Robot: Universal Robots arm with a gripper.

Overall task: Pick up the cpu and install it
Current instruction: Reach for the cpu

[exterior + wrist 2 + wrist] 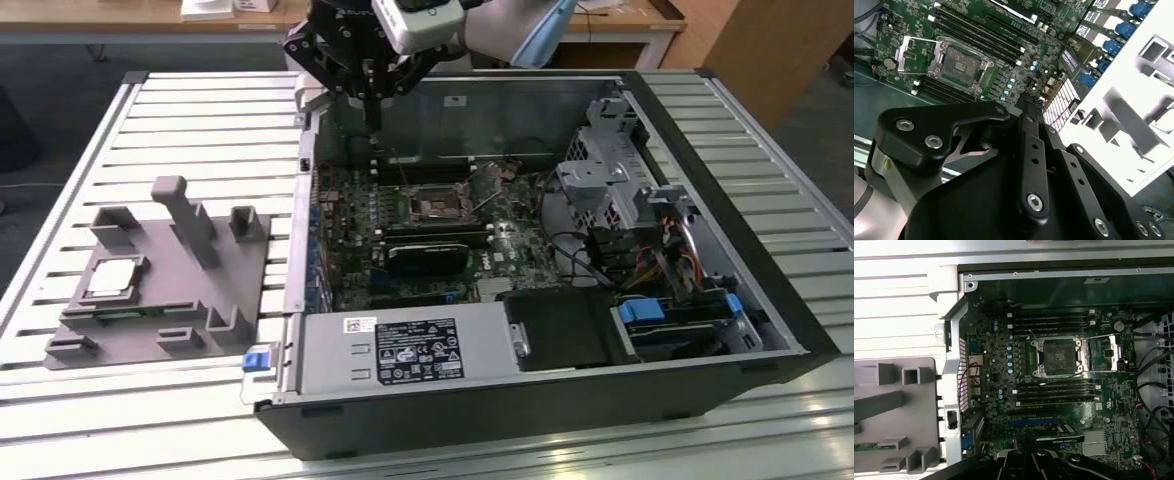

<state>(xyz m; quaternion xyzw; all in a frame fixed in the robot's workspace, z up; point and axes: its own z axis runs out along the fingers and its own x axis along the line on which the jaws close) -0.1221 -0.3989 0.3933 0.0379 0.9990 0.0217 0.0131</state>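
Note:
The cpu (114, 278), a flat silvery square, lies in a recess of the grey fixture (214, 290) at the exterior view's left, outside the computer case. My gripper (371, 122) hangs over the far left corner of the open case, well away from the cpu, and looks shut with nothing in it. Its black linkage and fingertips (1029, 100) show in the second wrist view. The motherboard socket (438, 205) (960, 62) (1059, 356) is bare, with its metal frame (1114, 352) swung open beside it.
The case wall (304, 200) stands between fixture and motherboard. Memory slots (1051, 322) flank the socket and a graphics card (427, 258) lies nearer the front. A power supply (400, 350), drive cage (614, 180) and cables fill the case's right. All rests on a slatted table (200, 130).

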